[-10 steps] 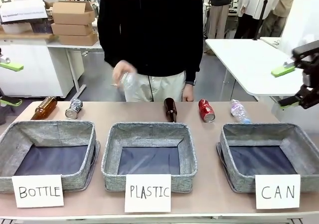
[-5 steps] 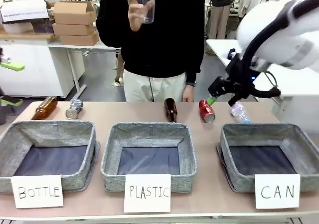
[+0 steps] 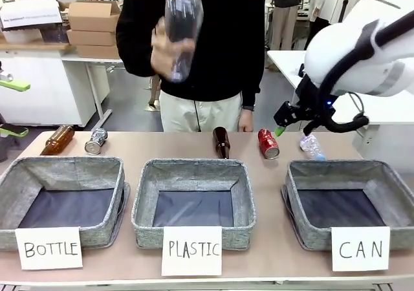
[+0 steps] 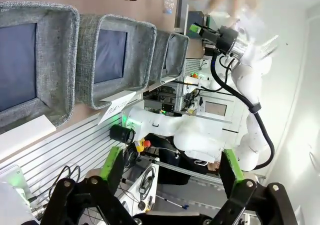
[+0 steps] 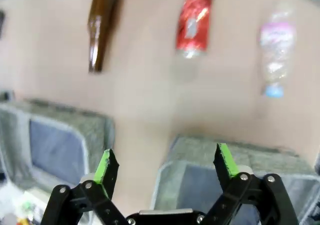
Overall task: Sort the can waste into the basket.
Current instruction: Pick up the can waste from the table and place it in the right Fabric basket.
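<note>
The red can (image 3: 268, 143) lies on its side at the far edge of the table, behind the gap between the "PLASTIC" and "CAN" baskets. The silver-grey can (image 3: 96, 141) lies far left, behind the "BOTTLE" basket. My right gripper (image 3: 291, 129) hangs open just above and to the right of the red can, apart from it. In the right wrist view the red can (image 5: 192, 20) lies ahead of the open gripper (image 5: 167, 170), with the CAN basket's rim (image 5: 225, 147) below. My left gripper (image 3: 13, 108) is open at the left edge, holding nothing; its green pads (image 4: 111, 162) frame the left wrist view.
A person stands at the far side, holding a clear plastic bottle (image 3: 180, 32) up high. A brown bottle (image 3: 221, 142) lies left of the red can and a clear plastic bottle (image 3: 312, 145) right of it. Another brown bottle (image 3: 57, 140) lies far left. The "PLASTIC" basket (image 3: 145, 200) sits in the middle.
My right arm swung in from the right edge to above the red can, then shifted slightly. The person lifted the plastic bottle from waist height to up high.
</note>
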`<state>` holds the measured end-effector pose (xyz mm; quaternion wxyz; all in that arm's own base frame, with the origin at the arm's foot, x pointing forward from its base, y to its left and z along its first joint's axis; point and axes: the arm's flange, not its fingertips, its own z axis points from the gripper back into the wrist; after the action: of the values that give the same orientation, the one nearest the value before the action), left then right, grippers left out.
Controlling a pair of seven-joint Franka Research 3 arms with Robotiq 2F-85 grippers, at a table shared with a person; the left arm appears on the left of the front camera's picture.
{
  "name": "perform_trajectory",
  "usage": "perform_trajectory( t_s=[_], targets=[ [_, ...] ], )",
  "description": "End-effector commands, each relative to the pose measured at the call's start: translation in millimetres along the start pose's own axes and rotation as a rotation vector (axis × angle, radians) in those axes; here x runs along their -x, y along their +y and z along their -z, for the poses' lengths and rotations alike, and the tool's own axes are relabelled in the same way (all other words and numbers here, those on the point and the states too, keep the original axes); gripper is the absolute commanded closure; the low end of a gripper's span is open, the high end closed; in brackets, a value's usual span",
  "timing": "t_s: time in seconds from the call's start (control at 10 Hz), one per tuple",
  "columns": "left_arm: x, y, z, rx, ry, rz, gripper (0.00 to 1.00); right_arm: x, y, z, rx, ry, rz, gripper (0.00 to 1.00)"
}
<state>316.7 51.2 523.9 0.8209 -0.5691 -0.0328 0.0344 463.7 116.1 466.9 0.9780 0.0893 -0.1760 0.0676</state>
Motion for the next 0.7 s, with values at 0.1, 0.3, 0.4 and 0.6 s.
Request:
perform_trajectory(
  t_s=[0.1, 0.3, 0.4, 0.6],
  targets=[
    [-0.1, -2.7, 0.6, 0.020, 0.000, 0.015, 0.00, -47.2, 3.0, 64.7, 0.184, -0.172, 0.106, 0.00],
    [-0.1, -2.7, 0.6, 0.020, 0.000, 0.015, 0.00, -74.7, 3.7, 107.7, 0.173, -0.090, 0.069, 0.00],
    [-0.1, -2.7, 0.6, 0.020, 0.000, 0.015, 0.00, -80.9, 8.6, 126.7, 0.234, -0.056, 0.087, 0.00],
    [-0.1, -2.7, 0.6, 0.020, 0.000, 0.015, 0.00, -87.6, 10.2, 157.5, 0.179, 0.015, 0.060, 0.00]
  ],
)
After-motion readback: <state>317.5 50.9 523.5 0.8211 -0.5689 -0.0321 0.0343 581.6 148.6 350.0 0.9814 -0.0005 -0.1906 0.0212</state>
